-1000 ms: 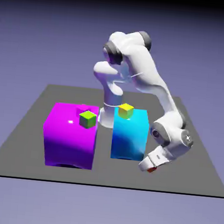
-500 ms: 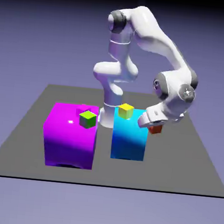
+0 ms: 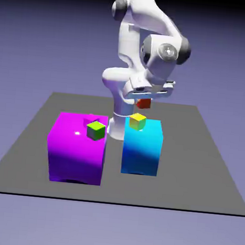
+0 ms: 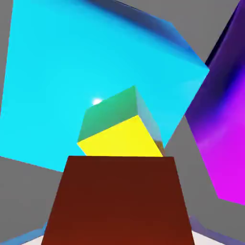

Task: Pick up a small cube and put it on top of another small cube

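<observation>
in the exterior view the tool (image 3: 143, 99) hangs high over the bench (image 3: 177, 151), clamped on the red cube (image 3: 143, 103), which sticks out below it. the upper part of that cube is hidden by the white hand, and the tips of the tool are hard to make out.

below the tool, and apart from the held cube, the yellow-topped cube (image 3: 138, 121) sits on the cyan block (image 3: 142, 147). the green cube (image 3: 96, 130) is lower than the tool, off toward the exterior view's left, on the magenta block (image 3: 76, 149). a small magenta shape (image 3: 90, 120) shows just behind the green cube, partly covered by it; i cannot tell what it is.

in the hand view the held cube fills the bottom middle as a dark red face, cut off by the lower edge. it hides the fingertips and covers part of the yellow top beyond it. the cyan and magenta blocks run out of the frame, so neither shows whole there.
</observation>
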